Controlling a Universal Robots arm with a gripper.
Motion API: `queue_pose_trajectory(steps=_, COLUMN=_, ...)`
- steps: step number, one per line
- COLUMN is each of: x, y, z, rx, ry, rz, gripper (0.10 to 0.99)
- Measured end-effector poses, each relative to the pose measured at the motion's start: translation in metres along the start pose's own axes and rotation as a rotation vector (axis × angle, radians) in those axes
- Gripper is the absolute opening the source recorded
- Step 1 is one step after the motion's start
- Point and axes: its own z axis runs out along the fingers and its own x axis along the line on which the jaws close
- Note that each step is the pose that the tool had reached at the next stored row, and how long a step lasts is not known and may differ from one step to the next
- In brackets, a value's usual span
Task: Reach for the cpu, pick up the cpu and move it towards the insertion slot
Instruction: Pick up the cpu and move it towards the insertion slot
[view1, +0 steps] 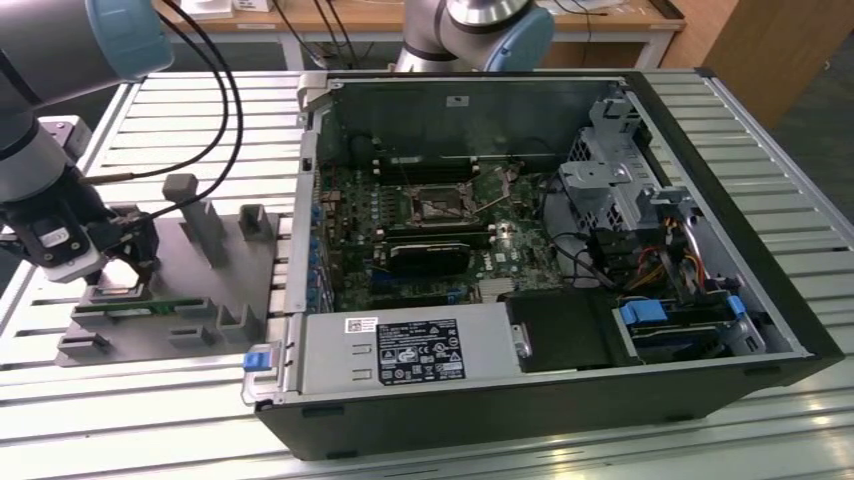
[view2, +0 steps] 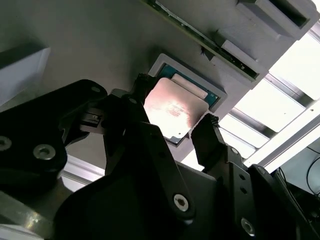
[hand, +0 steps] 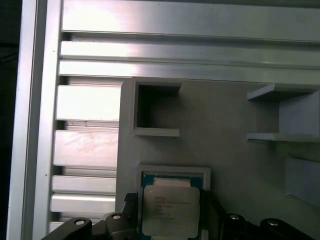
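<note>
Slatted metal bench (view1: 147, 420): one gripper (view2: 176, 106) open around one cpu (view2: 172, 112) seated in one grey fixture (view1: 147, 338); one insertion slot (view1: 434, 205) lies inside the open case (view1: 534, 415).

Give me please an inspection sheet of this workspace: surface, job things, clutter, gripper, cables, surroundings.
surface: slatted metal table, carrying a grey fixture and an open computer case.
job's things: cpu lies in its nest on the fixture; insertion slot sits on the green board inside the case, far from the cpu.
clutter: a green memory stick in the fixture; a few things on the bench behind.
gripper: gripper is low over the cpu.
cables: black cables hang beside the arm; coloured wires lie inside the case.
surroundings: wooden bench behind the table.
</note>
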Motion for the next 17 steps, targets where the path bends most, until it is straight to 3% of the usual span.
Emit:
queue_pose_trajectory(steps=1, x=0.0, y=0.0002, z=0.0001, rx=0.0, ry=-0.0001, rz=0.0, gripper=0.635)
queue_pose_trajectory(steps=7, x=0.0, y=0.0013, z=0.0004, rx=0.0, ry=0.0002, rz=0.0, gripper=0.624)
queue_pose_trajectory(steps=8, x=0.0, y=0.0014, z=0.0004, rx=0.0, ry=0.0003, rz=0.0, gripper=0.553)
queue_pose_trajectory(steps=13, x=-0.0001, y=0.0016, z=0.0, rx=0.0, ry=0.0002, rz=0.0, gripper=0.545)
queue_pose_trajectory(steps=17, x=-0.0001, y=0.0018, z=-0.0053, rx=0.0, ry=0.0003, rz=0.0, gripper=0.545)
